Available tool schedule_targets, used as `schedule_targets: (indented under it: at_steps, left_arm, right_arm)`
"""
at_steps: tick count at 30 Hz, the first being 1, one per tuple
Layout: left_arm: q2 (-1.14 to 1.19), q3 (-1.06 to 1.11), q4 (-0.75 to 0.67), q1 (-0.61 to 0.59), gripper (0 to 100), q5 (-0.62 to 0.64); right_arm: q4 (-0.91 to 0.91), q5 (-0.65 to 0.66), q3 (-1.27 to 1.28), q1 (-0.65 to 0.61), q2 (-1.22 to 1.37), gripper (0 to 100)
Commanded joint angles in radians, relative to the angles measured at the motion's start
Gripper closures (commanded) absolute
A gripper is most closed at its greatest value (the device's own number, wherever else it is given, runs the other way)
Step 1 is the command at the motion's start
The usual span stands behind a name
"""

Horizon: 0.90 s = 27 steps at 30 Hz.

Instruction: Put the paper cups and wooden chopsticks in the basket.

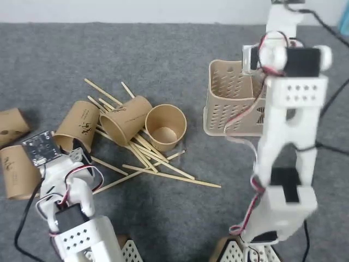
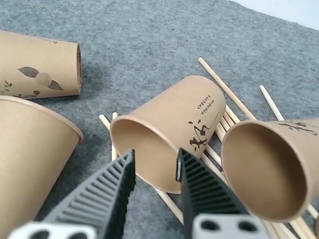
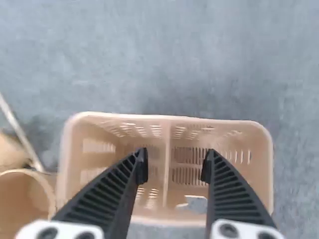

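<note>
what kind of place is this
Probably a robot practice bench: a left arm and right arm stand side by side on a grey mat, with paper cups, chopsticks and a basket as props.

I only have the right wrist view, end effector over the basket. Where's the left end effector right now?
Observer: The left end effector is open, right in front of the mouth of a cup lying on its side.
Operator: How many cups are out?
Observer: Five: three cups bunched together, two cups at the high view's left edge.
Operator: And the chopsticks?
Observer: The chopsticks lie scattered under and beside the three bunched cups.
</note>
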Motion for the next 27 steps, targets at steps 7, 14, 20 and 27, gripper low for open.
schedule_targets:
  at_steps: [7,14,20,27]
  left_arm:
    - [-0.014,-0.007,-0.011,0.002,86,-0.012]
    - [-0.014,-0.007,-0.011,0.002,86,-0.012]
    - [-0.014,-0.007,-0.011,0.002,86,-0.012]
    - [-0.014,-0.007,-0.011,0.002,86,-0.012]
  right_arm:
    - [0.039,-0.011,0.377,-0.337,-0.348,88.2]
    - [0.013,-0.061,0.491,-0.390,-0.251,88.1]
    - [-0.013,-0.107,0.488,-0.398,-0.065,88.0]
    - [-0.051,-0.137,0.488,-0.470,0.038,80.1]
